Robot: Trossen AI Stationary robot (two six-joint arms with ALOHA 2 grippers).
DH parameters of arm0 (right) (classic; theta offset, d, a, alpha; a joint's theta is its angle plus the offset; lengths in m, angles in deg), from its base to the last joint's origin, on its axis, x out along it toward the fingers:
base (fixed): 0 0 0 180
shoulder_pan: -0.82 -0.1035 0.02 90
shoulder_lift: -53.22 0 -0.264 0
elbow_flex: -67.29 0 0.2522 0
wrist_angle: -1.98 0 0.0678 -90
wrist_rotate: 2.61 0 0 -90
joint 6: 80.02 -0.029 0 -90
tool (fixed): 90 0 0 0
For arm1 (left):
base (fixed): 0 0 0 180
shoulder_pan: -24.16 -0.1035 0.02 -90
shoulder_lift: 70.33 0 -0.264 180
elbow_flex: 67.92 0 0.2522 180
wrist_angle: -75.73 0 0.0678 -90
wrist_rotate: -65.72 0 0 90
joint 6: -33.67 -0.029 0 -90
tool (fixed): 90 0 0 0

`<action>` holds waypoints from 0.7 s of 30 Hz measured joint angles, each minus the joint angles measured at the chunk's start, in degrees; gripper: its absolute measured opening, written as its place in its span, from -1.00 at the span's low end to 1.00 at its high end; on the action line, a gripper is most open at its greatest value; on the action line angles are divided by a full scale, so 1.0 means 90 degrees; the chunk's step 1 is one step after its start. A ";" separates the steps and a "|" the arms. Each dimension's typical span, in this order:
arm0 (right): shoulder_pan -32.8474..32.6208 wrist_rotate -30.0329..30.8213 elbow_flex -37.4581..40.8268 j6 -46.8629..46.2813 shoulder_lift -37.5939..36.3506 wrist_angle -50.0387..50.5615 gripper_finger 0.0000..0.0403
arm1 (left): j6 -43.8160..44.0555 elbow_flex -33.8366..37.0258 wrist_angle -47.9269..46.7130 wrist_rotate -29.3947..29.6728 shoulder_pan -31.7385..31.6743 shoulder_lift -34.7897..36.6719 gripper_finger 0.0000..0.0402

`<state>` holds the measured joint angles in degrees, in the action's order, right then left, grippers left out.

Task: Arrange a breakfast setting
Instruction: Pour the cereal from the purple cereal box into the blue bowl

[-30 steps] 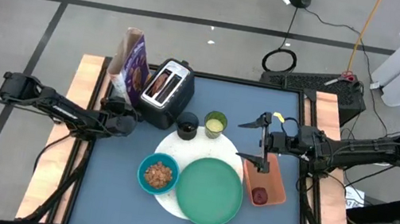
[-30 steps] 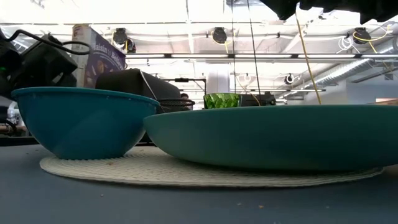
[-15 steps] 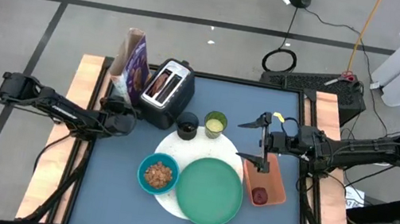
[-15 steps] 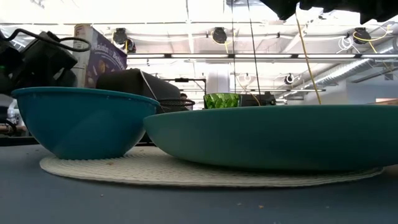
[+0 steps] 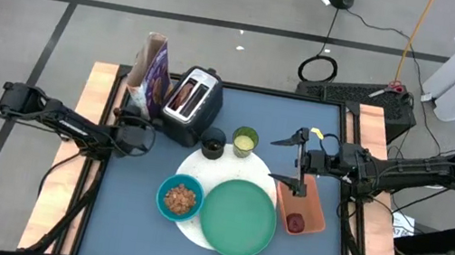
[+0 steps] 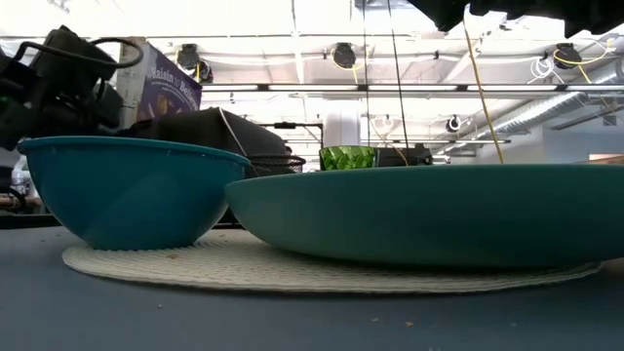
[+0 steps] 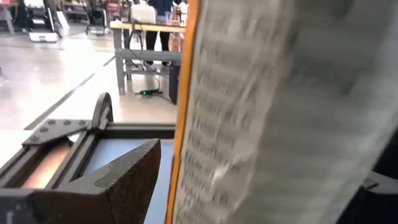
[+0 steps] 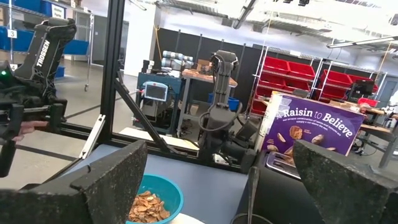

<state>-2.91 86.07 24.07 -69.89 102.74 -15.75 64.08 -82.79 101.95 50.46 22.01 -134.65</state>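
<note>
The large green plate (image 5: 238, 218) and the teal bowl (image 5: 179, 199) with cereal rest on the white round plate (image 5: 199, 171) near the table's front. The black cup (image 5: 213, 144) and the yellow-green cup (image 5: 245, 140) stand behind them. The small red fruit (image 5: 295, 221) lies in the orange tray (image 5: 313, 210). I cannot make out the spoon. My left gripper (image 5: 144, 135) is shut on a purple cereal box (image 5: 151, 70) beside the toaster (image 5: 192, 102). My right gripper (image 5: 288, 165) hangs open and empty over the tray's far end. My left gripper has the cereal box low on its narrow side (image 7: 205, 155), between its two fingers. One finger (image 7: 124, 180) shows beside the box; the box hides the other. The fingers come level from the table's left. The box stands upright; whether its bottom is on the table I cannot tell.
The silver-black toaster stands right next to the box, on the side toward the table's right. Bare blue table (image 5: 127, 212) lies in front of my left arm. Wooden rails (image 5: 101, 89) run along the table's left and right edges.
My left gripper has risen a little, and the cereal box has shifted slightly toward the toaster, staying upright. My right arm has kept still.
</note>
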 joint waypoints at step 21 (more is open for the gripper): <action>-0.0001 0.0000 0.0000 0.0000 0.0000 0.0002 0.97 | -0.3077 -0.0010 0.3383 0.0329 0.0009 0.0000 0.66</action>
<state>-2.92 86.07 24.07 -69.89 102.74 -15.73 36.39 -82.87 132.40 53.43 22.09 -134.65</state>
